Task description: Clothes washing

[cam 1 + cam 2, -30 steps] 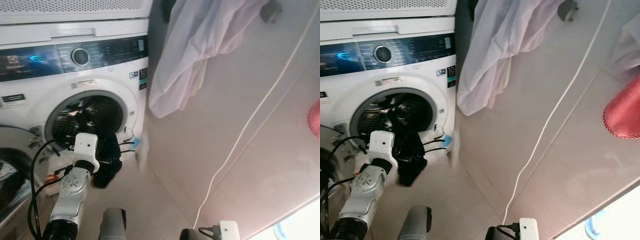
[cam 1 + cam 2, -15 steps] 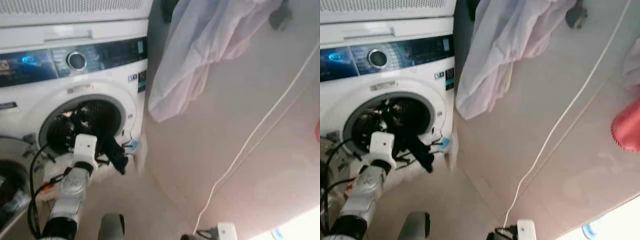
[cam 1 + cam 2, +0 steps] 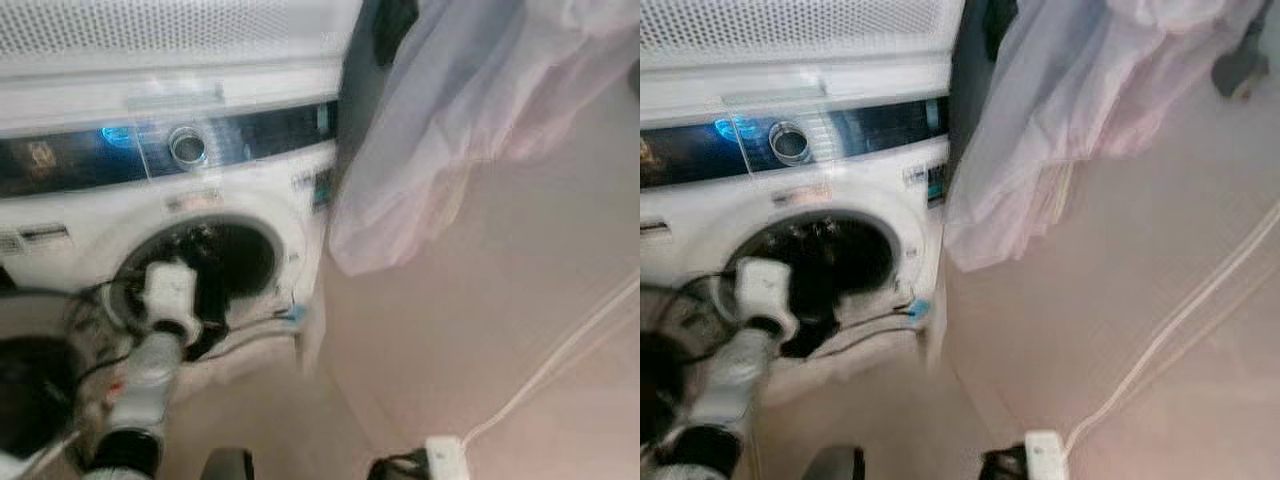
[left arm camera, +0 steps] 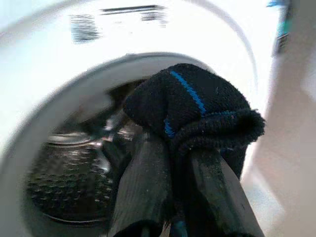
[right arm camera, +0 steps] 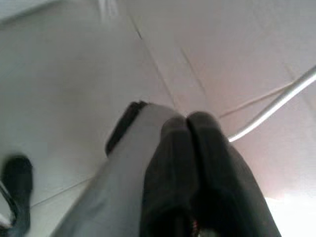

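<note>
One washing machine [image 3: 250,200], white with a round drum opening. Left gripper [image 4: 180,163] fingers clamp one black knit garment [image 4: 197,106] with a blue stripe, just before the opening. Right gripper [image 5: 190,128] fingers pressed together, above the tiled floor [image 5: 74,74].

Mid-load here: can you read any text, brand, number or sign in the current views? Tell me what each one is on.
None can be read; the head views are blurred by motion.
Washing machine control panel: lit blue display and marks, too blurred.
Sticker above the drum opening: blurred.
Label on the front, left of the drum opening: unreadable.
Dark printed lines above the drum opening, left wrist view: smeared.
Black cloth in the left gripper: blue stripes, no text.
</note>
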`<state>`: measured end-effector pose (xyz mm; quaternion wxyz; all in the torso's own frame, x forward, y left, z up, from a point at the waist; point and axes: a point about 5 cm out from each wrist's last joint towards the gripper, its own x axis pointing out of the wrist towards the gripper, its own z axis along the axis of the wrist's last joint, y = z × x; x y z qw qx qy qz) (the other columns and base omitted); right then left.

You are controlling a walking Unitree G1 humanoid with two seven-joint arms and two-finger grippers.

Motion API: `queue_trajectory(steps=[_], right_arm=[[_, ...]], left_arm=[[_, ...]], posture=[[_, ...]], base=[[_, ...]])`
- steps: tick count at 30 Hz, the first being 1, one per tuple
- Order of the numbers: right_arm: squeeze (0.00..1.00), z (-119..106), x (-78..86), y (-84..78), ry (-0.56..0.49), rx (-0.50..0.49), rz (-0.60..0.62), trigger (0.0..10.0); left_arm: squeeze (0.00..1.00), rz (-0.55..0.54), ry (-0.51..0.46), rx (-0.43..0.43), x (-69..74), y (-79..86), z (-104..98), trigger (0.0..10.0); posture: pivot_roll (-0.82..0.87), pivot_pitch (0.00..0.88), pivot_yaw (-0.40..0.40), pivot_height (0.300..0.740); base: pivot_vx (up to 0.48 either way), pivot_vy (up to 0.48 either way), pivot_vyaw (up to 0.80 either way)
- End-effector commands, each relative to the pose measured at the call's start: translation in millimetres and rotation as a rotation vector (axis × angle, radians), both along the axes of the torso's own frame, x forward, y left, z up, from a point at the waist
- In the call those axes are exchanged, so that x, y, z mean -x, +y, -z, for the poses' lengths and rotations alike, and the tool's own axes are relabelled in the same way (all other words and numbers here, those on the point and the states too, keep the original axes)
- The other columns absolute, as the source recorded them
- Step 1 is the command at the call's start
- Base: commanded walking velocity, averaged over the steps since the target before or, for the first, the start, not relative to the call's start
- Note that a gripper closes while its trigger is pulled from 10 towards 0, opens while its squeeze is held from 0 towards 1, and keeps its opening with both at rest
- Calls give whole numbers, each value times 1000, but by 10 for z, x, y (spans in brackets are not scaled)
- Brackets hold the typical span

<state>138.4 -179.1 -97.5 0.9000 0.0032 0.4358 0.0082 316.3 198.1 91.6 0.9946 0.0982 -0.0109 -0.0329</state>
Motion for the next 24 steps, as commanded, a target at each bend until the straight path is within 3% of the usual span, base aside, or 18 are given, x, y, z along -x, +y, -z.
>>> queue_trajectory(steps=[1, 6, 12, 19, 24], right_arm=[[0, 47, 83, 109, 45, -36, -14, 10000], [0, 49, 90, 107, 44, -47, 16, 10000], [0, 48, 89, 104, 43, -41, 16, 10000], [0, 53, 96, 99, 51, -41, 17, 10000], [0, 57, 102, 99, 60, -41, 14, 10000]], left_arm=[[0, -18, -7, -11, 7, 66, -13, 10000], [0, 17, 8, -7, 7, 24, 13, 10000], [0, 96, 99, -42, 70, -12, 177, 10000], [0, 57, 64, -37, 76, 47, 146, 10000], [0, 50, 44, -31, 63, 55, 109, 10000]], posture=[[198, 0, -138, 595], [198, 0, -138, 595], [197, 0, -137, 595], [198, 0, -138, 595], [198, 0, -138, 595]], base=[[270, 0, 800], [106, 0, 94], [0, 0, 0], [0, 0, 0], [0, 0, -724]])
